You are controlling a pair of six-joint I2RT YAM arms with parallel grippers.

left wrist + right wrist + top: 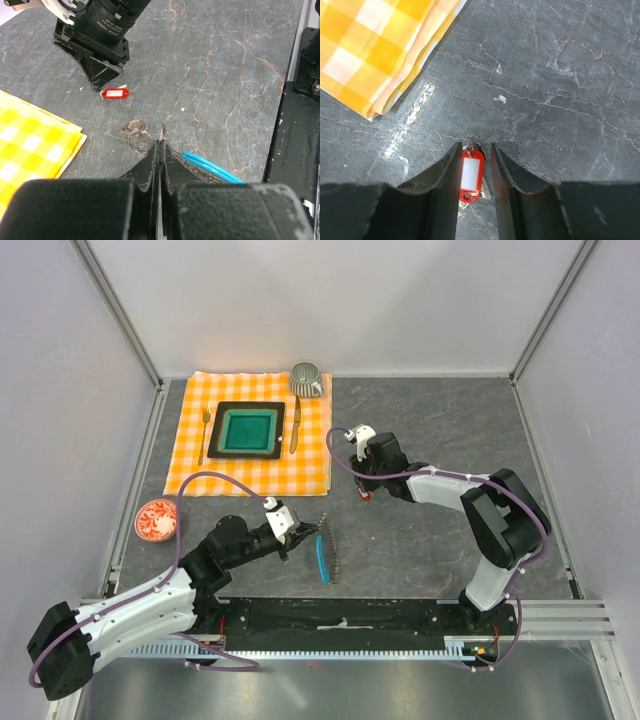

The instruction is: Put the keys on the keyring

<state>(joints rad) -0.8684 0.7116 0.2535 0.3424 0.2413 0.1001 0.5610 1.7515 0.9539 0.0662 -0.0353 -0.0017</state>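
The keyring [328, 552], a thin dark coil with a light-blue strip [210, 168], lies on the grey table in front of my left arm. My left gripper [298, 532] is shut on the coil's thin wire end [162, 131]. Small wire loops [136, 136] lie just to its left. The red-tagged key [471, 172] lies flat on the table. My right gripper [473, 147] is low over it and open, with one finger on each side of the tag. The key also shows in the left wrist view [116, 93]. The dark blue key is out of view.
An orange checked cloth [190, 465] at the back left holds a black tray with a green plate [250, 430], a fork [204, 430], a knife [295, 425] and a cup [306, 378]. A red-patterned saucer [157, 520] sits at the left.
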